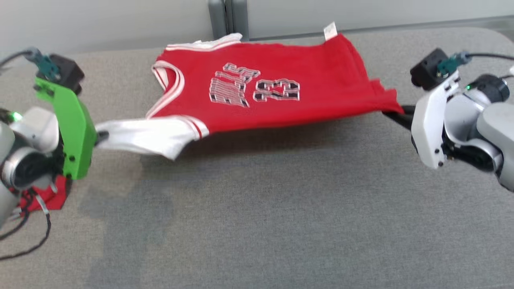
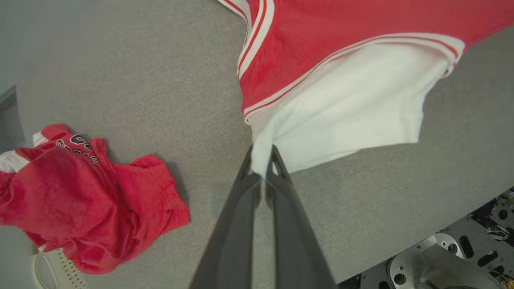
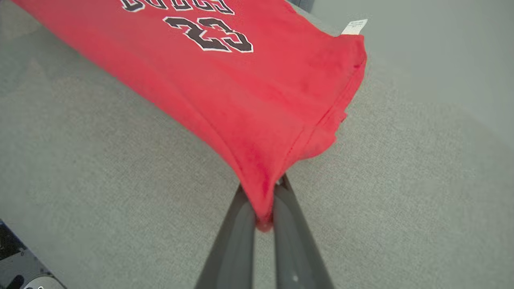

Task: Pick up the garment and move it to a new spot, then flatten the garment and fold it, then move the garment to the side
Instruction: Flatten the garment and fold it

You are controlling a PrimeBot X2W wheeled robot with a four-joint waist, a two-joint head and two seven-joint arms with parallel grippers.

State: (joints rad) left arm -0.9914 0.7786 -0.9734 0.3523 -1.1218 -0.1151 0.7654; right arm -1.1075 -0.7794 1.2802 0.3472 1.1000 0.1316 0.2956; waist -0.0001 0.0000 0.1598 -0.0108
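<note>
The left gripper pinches a white sleeve and the right gripper a hem corner of the jersey, seemingly light, limp and best held by its corners, stretched over the table.

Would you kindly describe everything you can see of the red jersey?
The red jersey is short-sleeved, knit fabric, with white-and-red striped trim, black lettering and a 23 outlined in white, white sleeves and a white tag. It is stretched over the grey table, the left tool shut on its white sleeve end, the right tool shut on a hem corner.
</note>
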